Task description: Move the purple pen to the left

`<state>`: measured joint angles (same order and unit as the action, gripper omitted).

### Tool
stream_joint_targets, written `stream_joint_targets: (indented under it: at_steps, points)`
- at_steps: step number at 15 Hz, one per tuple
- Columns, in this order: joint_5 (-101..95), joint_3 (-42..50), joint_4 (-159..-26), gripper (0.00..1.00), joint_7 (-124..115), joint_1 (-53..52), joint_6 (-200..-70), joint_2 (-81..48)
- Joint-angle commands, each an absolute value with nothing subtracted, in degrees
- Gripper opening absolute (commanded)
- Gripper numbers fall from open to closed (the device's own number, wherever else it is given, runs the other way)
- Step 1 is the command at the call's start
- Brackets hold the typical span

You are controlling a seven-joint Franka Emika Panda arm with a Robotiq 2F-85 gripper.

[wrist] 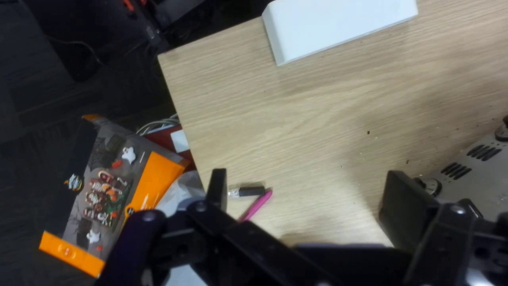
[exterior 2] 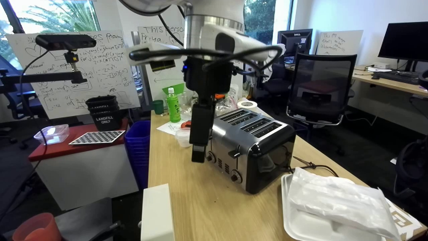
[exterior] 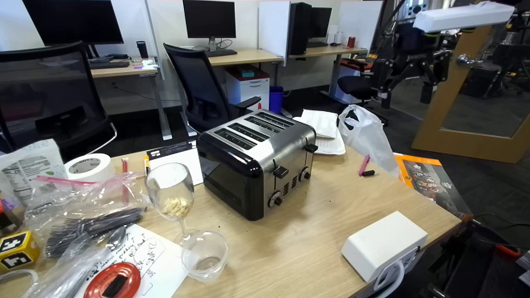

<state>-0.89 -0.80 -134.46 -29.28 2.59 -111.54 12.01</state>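
In an exterior view, left to right: tape roll (exterior: 103, 165), wine glass (exterior: 169, 184) with pale bits in it, toaster (exterior: 285, 145) mid-frame, purple pen (exterior: 364, 164) right of centre near the table (exterior: 290, 248) edge, small black piece (exterior: 368, 173) at its near end, white box (exterior: 385, 244) lower right, gripper (exterior: 406, 97) upper right. Only in an exterior view: landfill bin (exterior 2: 107, 119) at left, green bottle (exterior 2: 173, 107) upper left of centre. Purple pen shows just in an exterior view and the wrist view.

Wrist view: orange-edged box (wrist: 115, 186) on the left; purple pen lower left of centre, slanted on the table, bottom end hidden by the gripper, tip beside the black piece, can't tell if touching; toaster cut off at right edge.

Pose: arm (exterior 2: 214, 20) comes in top centre in an exterior view, gripper pointing down, overlapping the toaster's left side. Gripper spread wide, both sides well apart.
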Motion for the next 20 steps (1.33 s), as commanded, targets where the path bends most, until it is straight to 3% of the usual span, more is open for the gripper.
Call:
stream_joint_targets:
  at_steps: [1, 4, 7, 8, 14, 20]
  points:
    - [5.1, 1.3, -134.4, 1.00, -32.0, 4.2, -113.8, 7.0]
    - [7.9, 3.6, -135.2, 1.00, -35.5, 5.5, -115.1, 2.7]
    - [6.7, 5.0, -136.9, 1.00, -39.7, 5.7, -124.7, -0.9]
    - [6.3, 5.2, -135.9, 1.00, -37.5, 5.4, -120.1, -0.2]
    - [6.2, 5.3, -135.9, 1.00, -37.8, 5.3, -121.0, -0.4]
    - [14.3, 5.4, -132.2, 1.00, -47.3, 4.9, -129.1, -10.4]
